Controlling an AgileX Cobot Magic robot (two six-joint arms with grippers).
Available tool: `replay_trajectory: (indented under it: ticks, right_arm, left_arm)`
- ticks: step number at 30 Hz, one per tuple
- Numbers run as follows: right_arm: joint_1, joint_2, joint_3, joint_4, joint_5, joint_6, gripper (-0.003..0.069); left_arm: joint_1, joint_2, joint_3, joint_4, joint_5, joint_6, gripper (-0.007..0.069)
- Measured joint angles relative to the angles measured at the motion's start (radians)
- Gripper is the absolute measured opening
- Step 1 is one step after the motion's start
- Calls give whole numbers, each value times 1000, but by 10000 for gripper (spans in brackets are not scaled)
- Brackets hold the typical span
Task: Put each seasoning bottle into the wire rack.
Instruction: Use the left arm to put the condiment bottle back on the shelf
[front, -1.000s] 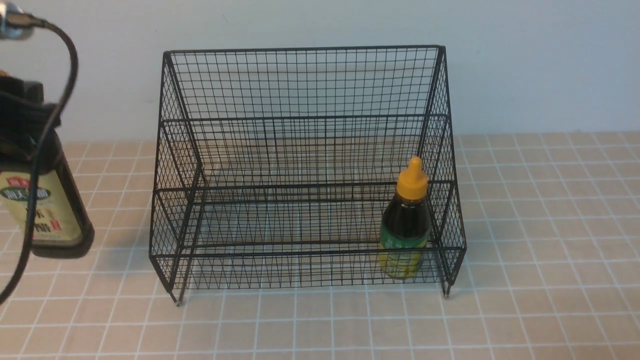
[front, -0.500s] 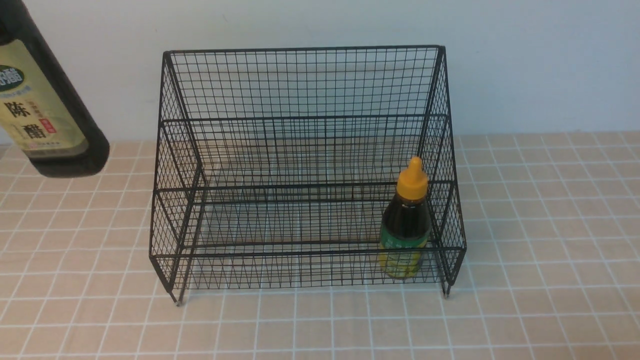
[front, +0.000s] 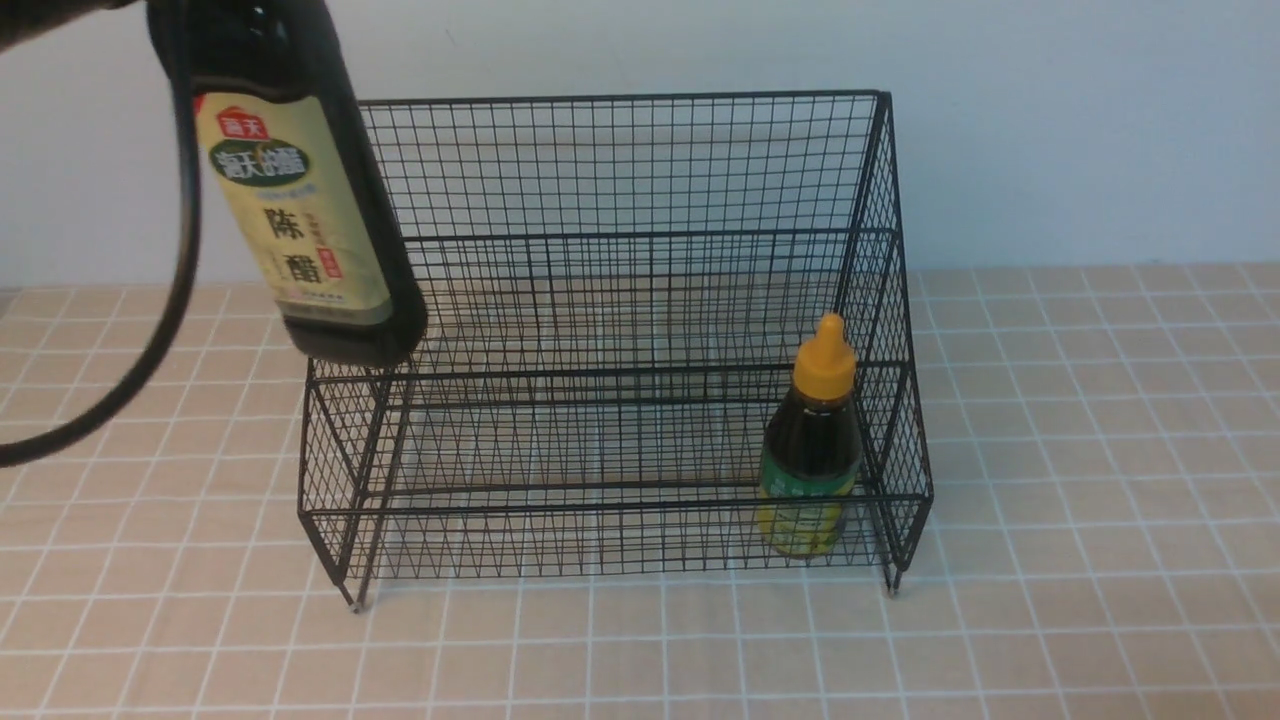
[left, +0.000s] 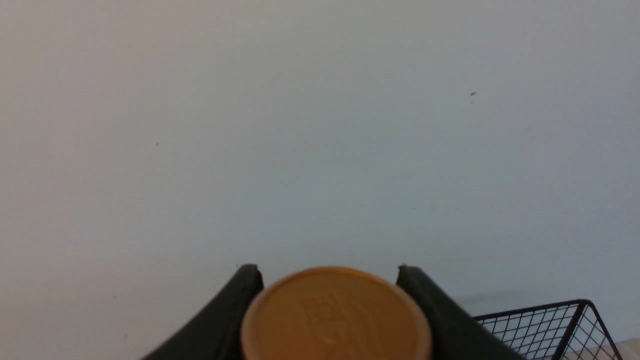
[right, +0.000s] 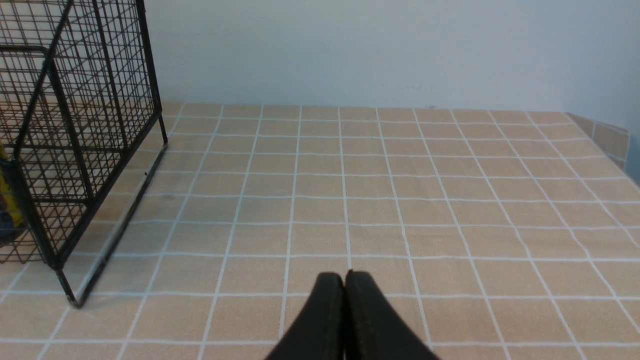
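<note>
The black wire rack (front: 610, 170) stands mid-table. The short bottle (front: 812, 445) with the orange nozzle cap stands upright in the right end of the lower tier. My left gripper (left: 330, 272) is shut on the tall dark bottle (front: 310, 220) with the beige label and holds it in the air, slightly tilted, in front of the rack's left side, its base above the lower tier's left end. Its gold cap (left: 336, 315) sits between the black fingers (left: 240, 300). My right gripper (right: 344, 280) is shut and empty, low over the tiles right of the rack (right: 75, 125).
The table is covered in beige tiles (front: 1100, 450) and ends at a pale wall (front: 1050, 120) behind the rack. A black cable (front: 160, 330) hangs from the left arm at the left edge. The table's right edge (right: 607, 135) shows in the right wrist view.
My left gripper has lifted the tall bottle from low at the far left up and rightward to the rack's left side. The short bottle and the rack have not moved.
</note>
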Motion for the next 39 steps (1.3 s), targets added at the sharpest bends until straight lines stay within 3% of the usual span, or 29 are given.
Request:
replay_trajectory:
  ticks: [10,15,25,35,39]
  right_arm:
    - [0,0,0,0,0,-1,-14]
    - [0,0,0,0,0,-1,-14]
    - [0,0,0,0,0,-1,-14]
    - [0,0,0,0,0,-1,-14]
    - [0,0,0,0,0,-1,-14]
  left_arm:
    - [-15,153,0,-4,-32,4,304]
    - [-15,190,7,-5,12,6,304]
    - [-15,282,9,2,133,126,304]
    - [-15,298,8,3,139,134,304]
    - [-15,295,7,2,106,134,367]
